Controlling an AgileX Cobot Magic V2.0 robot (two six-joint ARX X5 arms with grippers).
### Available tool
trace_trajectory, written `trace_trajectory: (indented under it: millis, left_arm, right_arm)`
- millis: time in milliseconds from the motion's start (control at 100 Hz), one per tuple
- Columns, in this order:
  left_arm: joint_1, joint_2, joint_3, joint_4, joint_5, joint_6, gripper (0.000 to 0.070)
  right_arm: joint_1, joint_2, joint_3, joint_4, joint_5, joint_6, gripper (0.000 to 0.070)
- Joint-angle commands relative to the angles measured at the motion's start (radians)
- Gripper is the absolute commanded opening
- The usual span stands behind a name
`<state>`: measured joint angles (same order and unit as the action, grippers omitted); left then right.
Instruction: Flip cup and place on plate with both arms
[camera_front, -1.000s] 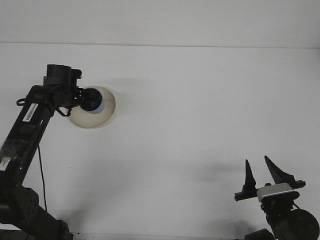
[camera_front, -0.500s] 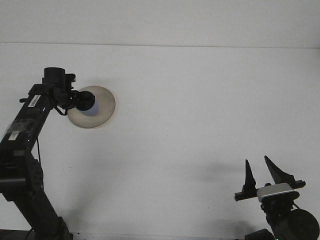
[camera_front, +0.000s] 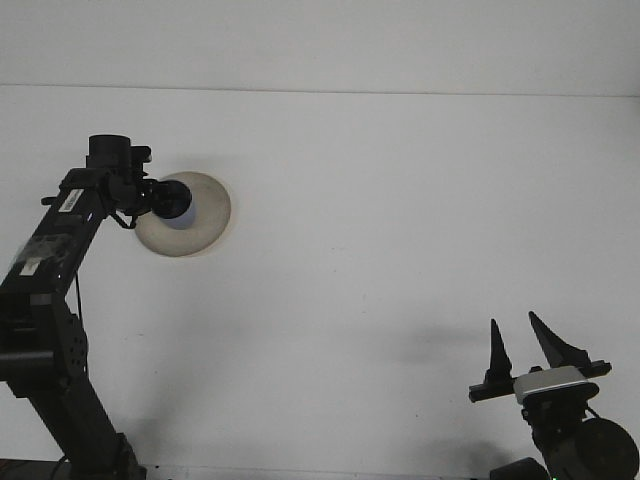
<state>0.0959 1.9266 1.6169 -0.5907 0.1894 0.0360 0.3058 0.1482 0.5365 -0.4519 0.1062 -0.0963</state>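
Since half a second ago almost nothing has shifted. The left hand holds the dark cup over the plate; its grip is unclear. The right hand, fingers spread and empty, sits far away.

Dark cup on beige plate, far left; orientation unclear.

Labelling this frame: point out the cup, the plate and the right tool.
cup (camera_front: 176, 205), front view, its dark side wall.
plate (camera_front: 212, 215), front view, bare right part.
right tool (camera_front: 525, 348), front view, gap midway between its fingertips.
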Motion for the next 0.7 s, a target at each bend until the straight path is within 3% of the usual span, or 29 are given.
trace_trajectory:
  millis: [0, 150, 200, 690]
  left_arm:
    - [0.003, 0.026, 0.016, 0.007, 0.005, 0.008, 0.0243]
    - [0.005, 0.02, 0.025, 0.059, 0.006, 0.008, 0.0476]
    - [0.004, 0.015, 0.038, 0.061, 0.01, 0.009, 0.0519]
    - [0.024, -0.282, 0.146, 0.03, 0.019, 0.042, 0.0519]
  right_arm:
    - [0.002, 0.004, 0.005, 0.009, 0.0, 0.018, 0.0364]
    - [0.002, 0.004, 0.005, 0.009, 0.0, 0.018, 0.0364]
    - [0.002, 0.004, 0.005, 0.009, 0.0, 0.018, 0.0364]
    - [0.002, 0.004, 0.005, 0.009, 0.0, 0.018, 0.0364]
